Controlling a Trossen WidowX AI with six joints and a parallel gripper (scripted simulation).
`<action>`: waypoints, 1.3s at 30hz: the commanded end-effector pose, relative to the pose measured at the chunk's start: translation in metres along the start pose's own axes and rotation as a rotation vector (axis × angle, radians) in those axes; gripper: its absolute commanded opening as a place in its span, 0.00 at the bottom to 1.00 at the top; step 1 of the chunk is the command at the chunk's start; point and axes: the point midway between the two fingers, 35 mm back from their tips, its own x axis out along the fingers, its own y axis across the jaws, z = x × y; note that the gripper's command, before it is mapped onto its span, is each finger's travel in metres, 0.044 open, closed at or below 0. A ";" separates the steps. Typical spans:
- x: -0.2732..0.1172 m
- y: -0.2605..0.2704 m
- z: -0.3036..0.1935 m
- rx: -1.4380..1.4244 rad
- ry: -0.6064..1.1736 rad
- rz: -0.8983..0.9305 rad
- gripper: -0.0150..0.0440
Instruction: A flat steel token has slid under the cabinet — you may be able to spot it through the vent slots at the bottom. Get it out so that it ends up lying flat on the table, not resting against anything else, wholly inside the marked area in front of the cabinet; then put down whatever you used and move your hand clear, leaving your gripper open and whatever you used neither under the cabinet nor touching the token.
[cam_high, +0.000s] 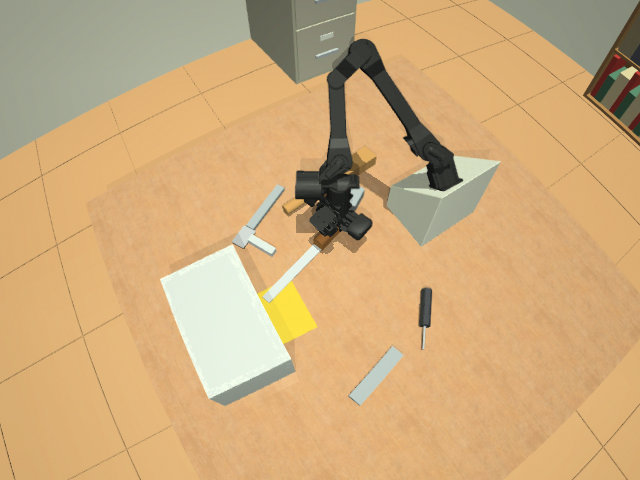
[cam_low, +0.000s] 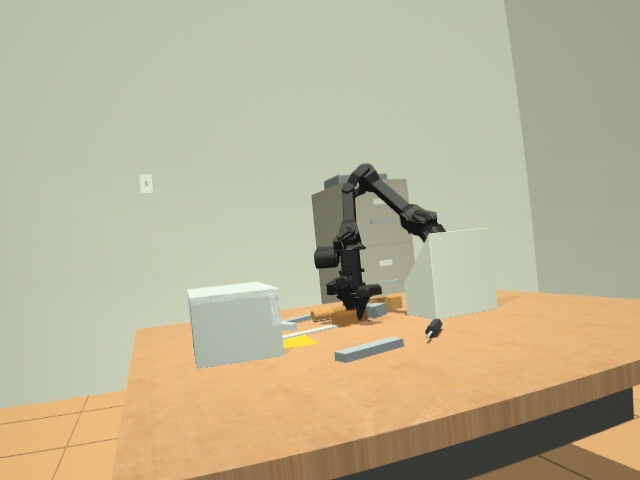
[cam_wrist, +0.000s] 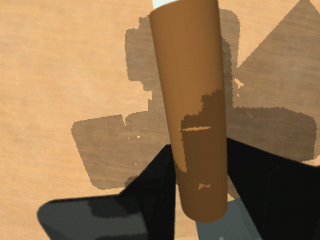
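My gripper (cam_high: 337, 230) (cam_low: 360, 313) (cam_wrist: 195, 146) is shut on the brown handle (cam_high: 324, 240) (cam_low: 347, 317) (cam_wrist: 189, 75) of a long, flat, pale-bladed tool, low over the table. Its blade (cam_high: 293, 272) (cam_low: 312, 331) (cam_wrist: 172, 2) points toward the white cabinet (cam_high: 227, 320) (cam_low: 237, 325). The blade's tip shows in the top view over the corner of the yellow marked area (cam_high: 294, 315) (cam_low: 300, 342), close to the cabinet's front. Whether the blade touches the table is unclear. The steel token is not visible in any view; the vent slots are not visible either.
A pale steel piece with a side arm (cam_high: 262, 244) lies by the cabinet's back corner. A grey bar (cam_high: 375, 375) (cam_low: 369, 349) and a screwdriver (cam_high: 424, 308) (cam_low: 434, 327) lie at the front. A wooden piece (cam_high: 363, 159) and grey block (cam_low: 377, 310) are behind the gripper; a pale angular block (cam_high: 454, 211) (cam_low: 465, 273) stands right.
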 end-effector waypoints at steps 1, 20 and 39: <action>-0.001 0.001 0.000 -0.043 0.000 0.003 0.25; -0.002 0.000 0.000 -0.198 0.001 0.005 0.25; -0.003 0.012 0.009 -0.253 0.000 0.007 0.25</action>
